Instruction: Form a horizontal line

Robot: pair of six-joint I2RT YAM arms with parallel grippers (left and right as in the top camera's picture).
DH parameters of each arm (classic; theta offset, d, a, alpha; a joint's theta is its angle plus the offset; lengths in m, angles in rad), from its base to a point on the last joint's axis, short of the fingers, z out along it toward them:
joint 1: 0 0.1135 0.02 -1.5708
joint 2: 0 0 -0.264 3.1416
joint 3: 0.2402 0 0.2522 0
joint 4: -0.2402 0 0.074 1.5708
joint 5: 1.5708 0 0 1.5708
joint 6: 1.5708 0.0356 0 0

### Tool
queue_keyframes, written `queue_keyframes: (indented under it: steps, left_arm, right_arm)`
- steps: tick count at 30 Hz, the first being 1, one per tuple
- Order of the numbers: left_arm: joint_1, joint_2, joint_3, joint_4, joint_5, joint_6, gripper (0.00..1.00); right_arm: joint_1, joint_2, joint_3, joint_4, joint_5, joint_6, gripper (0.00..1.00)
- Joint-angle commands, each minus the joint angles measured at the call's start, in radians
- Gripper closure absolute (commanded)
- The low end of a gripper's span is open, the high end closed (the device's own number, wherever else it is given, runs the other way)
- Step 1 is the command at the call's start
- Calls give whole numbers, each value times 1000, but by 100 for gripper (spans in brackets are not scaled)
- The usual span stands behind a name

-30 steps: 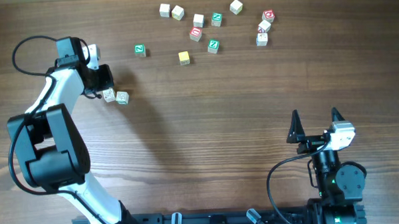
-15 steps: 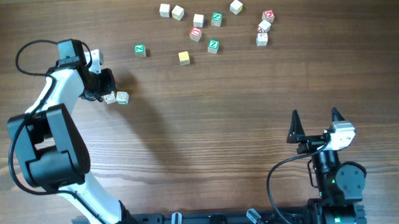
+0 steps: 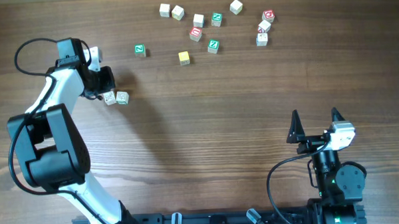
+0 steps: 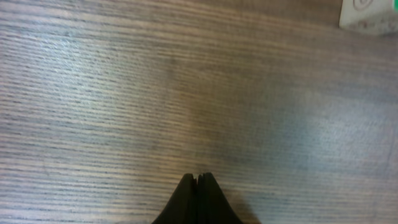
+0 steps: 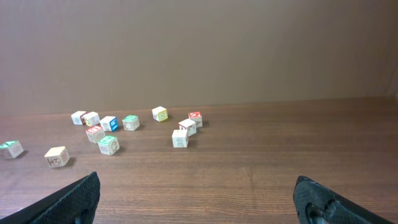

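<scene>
my left gripper (image 4: 197,179), clenched on nothing, sits just beside the short row of letter cubes (image 3: 116,97) at upper left, so i'd nudge lightly sideways, keeping the cubes touching and level.

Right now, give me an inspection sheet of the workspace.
Surface: wooden table, bare grain, no spills seen.
Job's things: letter-cube row beside the left gripper; two touching cubes show, and a third, if any, is hidden.
Clutter: loose letter cubes scattered along the far side.
Grippers: left gripper shut on nothing; right gripper open, empty.
Cables: black cable looped by the left arm; second cable at the right base.
Surroundings: plain brown wall behind the table.
</scene>
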State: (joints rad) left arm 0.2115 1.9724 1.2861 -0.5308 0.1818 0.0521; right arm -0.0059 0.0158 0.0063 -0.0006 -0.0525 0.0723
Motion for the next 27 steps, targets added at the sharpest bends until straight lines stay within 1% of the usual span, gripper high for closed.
queue_keyframes:
  steps: [1,3,7,10,12,13,17,19,22,24,27]
  left_arm:
    - [0,6,83,-6,7,-51,96]
    - [1,-2,129,-35,-38,-103,96]
    - [1,-31,149,-101,-257,-217,96]
    - [1,-29,148,-210,-358,-217,96]
    - [1,-26,146,-273,-397,-203,96]
    - [1,-26,146,-298,-397,-180,96]
    - [1,-26,146,-340,-388,-162,96]
    - [1,-26,146,-343,-311,-109,96]
    - [1,-26,146,-342,-115,10,95]
    - [1,-26,146,-342,-77,34,95]
    - [1,-26,146,-350,-66,50,94]
  right_arm:
    - [5,-5,-1,2,-15,-18,0]
    - [5,-5,-1,2,-15,-18,0]
    - [5,-5,-1,2,-15,-18,0]
    - [5,-5,-1,2,-15,-18,0]
    - [5,-5,-1,2,-15,-18,0]
    - [5,-5,-1,2,-15,-17,0]
    - [5,-5,-1,2,-15,-18,0]
    - [5,-5,-1,2,-15,-18,0]
    - [5,-5,-1,2,-15,-18,0]
    - [5,-5,-1,2,-15,-18,0]
    - [5,-5,-1,2,-15,-18,0]
